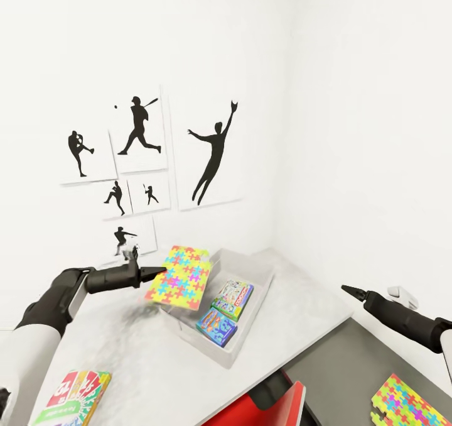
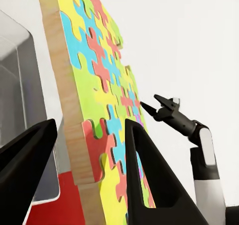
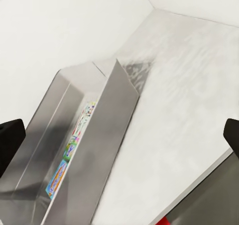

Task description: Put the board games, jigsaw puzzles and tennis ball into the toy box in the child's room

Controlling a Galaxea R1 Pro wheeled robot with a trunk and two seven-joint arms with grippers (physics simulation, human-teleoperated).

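One jigsaw puzzle (image 1: pixel 178 275) is held by the left gripper (image 1: pixel 160 271), tilted over the toy box's (image 1: pixel 251 325) near rim; the right gripper (image 1: pixel 346 289), fingers spread, is held well apart.

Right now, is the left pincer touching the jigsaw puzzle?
Touching. In the left wrist view, the left pincer has its fingers on either side of the jigsaw puzzle, at its edge, with a gap visible beside the left finger.

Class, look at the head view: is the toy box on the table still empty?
No: two board games already lie inside the toy box, side by side on its floor.
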